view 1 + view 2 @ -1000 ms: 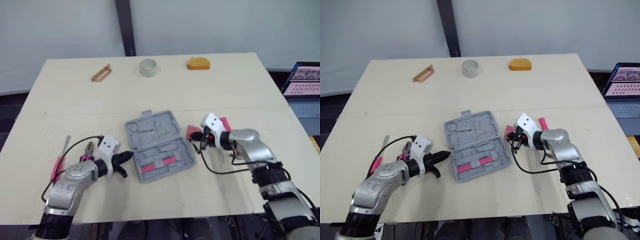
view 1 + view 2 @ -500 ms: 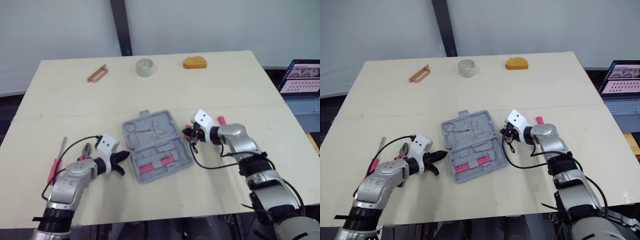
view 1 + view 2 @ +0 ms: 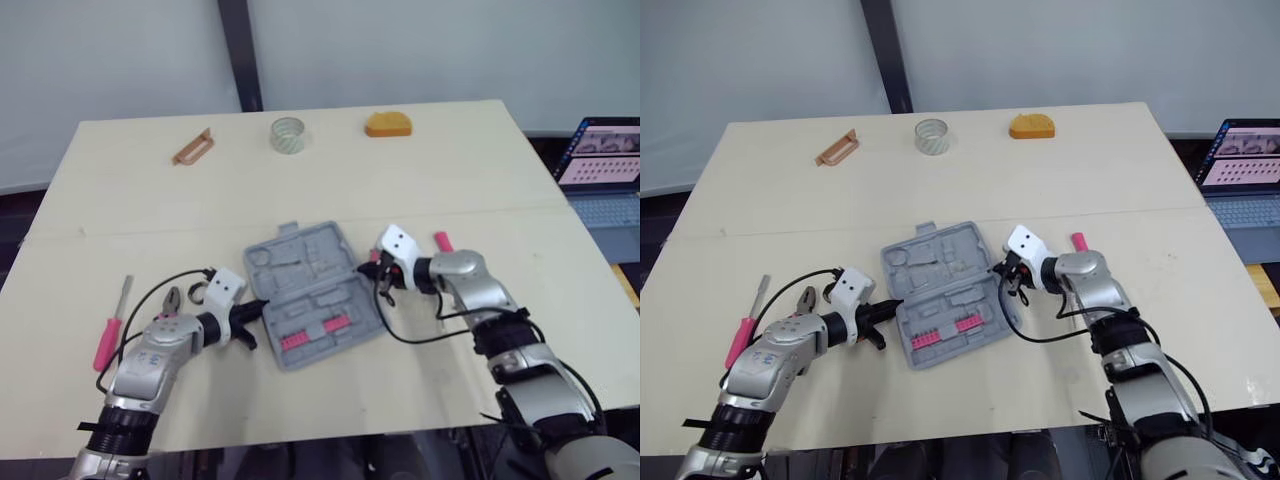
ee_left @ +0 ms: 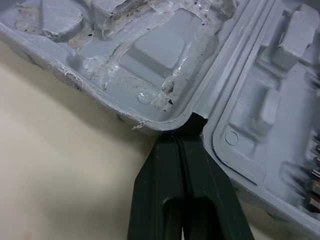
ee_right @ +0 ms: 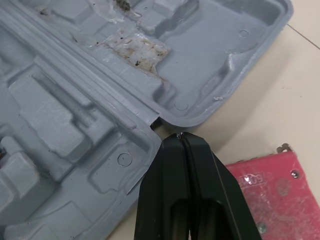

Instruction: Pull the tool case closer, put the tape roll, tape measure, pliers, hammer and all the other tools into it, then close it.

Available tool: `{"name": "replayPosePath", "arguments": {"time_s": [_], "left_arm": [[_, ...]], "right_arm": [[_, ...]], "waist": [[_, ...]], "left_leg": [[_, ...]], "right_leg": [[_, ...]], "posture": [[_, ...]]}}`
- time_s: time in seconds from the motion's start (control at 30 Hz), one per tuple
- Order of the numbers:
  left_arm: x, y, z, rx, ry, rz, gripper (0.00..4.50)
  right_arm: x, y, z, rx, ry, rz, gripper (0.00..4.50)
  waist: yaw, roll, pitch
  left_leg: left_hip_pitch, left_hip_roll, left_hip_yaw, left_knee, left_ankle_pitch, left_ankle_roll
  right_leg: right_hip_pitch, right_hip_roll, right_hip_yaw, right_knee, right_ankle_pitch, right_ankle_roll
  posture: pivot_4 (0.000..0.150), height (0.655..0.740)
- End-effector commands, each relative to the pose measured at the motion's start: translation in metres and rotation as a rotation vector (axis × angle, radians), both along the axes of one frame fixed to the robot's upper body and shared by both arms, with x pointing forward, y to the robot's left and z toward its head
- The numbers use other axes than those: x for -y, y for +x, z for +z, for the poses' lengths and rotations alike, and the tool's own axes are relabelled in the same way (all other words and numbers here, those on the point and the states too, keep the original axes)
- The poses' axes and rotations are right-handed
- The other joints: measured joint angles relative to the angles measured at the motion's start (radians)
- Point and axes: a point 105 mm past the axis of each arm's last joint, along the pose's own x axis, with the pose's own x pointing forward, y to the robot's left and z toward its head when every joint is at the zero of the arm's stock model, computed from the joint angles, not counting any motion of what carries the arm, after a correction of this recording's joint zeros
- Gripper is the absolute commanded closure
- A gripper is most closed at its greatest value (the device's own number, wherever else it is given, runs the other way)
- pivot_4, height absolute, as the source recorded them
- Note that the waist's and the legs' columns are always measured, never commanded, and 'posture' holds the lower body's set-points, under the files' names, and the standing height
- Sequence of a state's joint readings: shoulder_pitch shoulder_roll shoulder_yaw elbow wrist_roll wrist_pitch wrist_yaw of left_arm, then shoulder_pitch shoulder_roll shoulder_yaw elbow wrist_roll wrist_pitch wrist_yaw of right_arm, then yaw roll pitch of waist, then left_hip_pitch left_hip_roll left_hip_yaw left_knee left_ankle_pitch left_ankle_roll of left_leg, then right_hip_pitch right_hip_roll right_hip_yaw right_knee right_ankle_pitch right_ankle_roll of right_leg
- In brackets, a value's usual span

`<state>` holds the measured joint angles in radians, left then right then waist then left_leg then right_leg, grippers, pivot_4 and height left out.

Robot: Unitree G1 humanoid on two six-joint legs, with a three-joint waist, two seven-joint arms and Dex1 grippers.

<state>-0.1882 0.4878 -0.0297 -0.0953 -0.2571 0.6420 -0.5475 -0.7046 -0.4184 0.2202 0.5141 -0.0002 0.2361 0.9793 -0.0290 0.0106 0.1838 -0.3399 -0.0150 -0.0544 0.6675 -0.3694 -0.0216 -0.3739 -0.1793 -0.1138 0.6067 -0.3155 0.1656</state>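
the open grey tool case [image 3: 310, 295] lay flat in the middle of the table [image 3: 450, 170], both moulded halves facing up, with a row of pink bits [image 3: 310, 333] seated in the nearer half. the left gripper [image 4: 181, 137] had its two black fingers pressed together with nothing between them, the tip touching the hinge notch on the case's left edge. the right gripper [image 5: 179, 136] was likewise closed and empty, its tip just beside the matching notch on the case's right edge. a flat red piece [image 5: 265, 185] lay on the table right next to that gripper, and a small pink item [image 3: 441, 240] sat a little further right. on the near left, the pliers [image 3: 175, 300] lay partly behind the left arm, and a pink-handled screwdriver [image 3: 110, 325] lay further left, well apart from the case. along the far edge sat a brown handle-shaped tool [image 3: 194, 147] on the left, the tape roll [image 3: 287, 134] in the middle and an orange sponge-like block [image 3: 387, 123] to its right. a laptop [image 3: 605, 165] stood beyond the table's right side.
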Motion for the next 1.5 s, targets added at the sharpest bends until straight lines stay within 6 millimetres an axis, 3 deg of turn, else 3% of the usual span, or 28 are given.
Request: {"name": "replayPosePath", "arguments": {"time_s": [0.03, 0.9, 1.5], "left_arm": [[0.002, -0.001, 0.005, 0.022, 0.001, -0.026, 4.44], [0.004, -0.081, -0.020, -0.178, 0.036, -0.231, 4.44], [0.008, -0.105, -0.028, -0.248, 0.026, -0.282, 4.44]], "right_arm": [[-0.011, -0.011, 0.008, 0.003, 0.028, 0.074, 4.44], [-0.002, -0.108, -0.009, -0.242, 0.041, 0.224, 4.44], [0.002, -0.132, -0.020, -0.326, 0.019, 0.263, 4.44]], "waist": [[0.000, 0.000, 0.000], [0.011, 0.000, 0.000], [0.031, 0.000, 0.000]], "left_leg": [[0.000, 0.000, 0.000, 0.000, 0.000, 0.000], [0.001, 0.000, 0.004, 0.000, 0.000, 0.000], [0.001, 0.000, 0.006, 0.000, -0.001, 0.001]], "right_leg": [[0.000, 0.000, 0.000, 0.000, 0.000, 0.000], [0.000, 0.000, 0.003, -0.001, 0.000, 0.000], [0.000, 0.000, 0.005, -0.002, 0.000, 0.000]], "posture": [[0.150, 0.7400], [0.150, 0.7400], [0.150, 0.7400]]}}
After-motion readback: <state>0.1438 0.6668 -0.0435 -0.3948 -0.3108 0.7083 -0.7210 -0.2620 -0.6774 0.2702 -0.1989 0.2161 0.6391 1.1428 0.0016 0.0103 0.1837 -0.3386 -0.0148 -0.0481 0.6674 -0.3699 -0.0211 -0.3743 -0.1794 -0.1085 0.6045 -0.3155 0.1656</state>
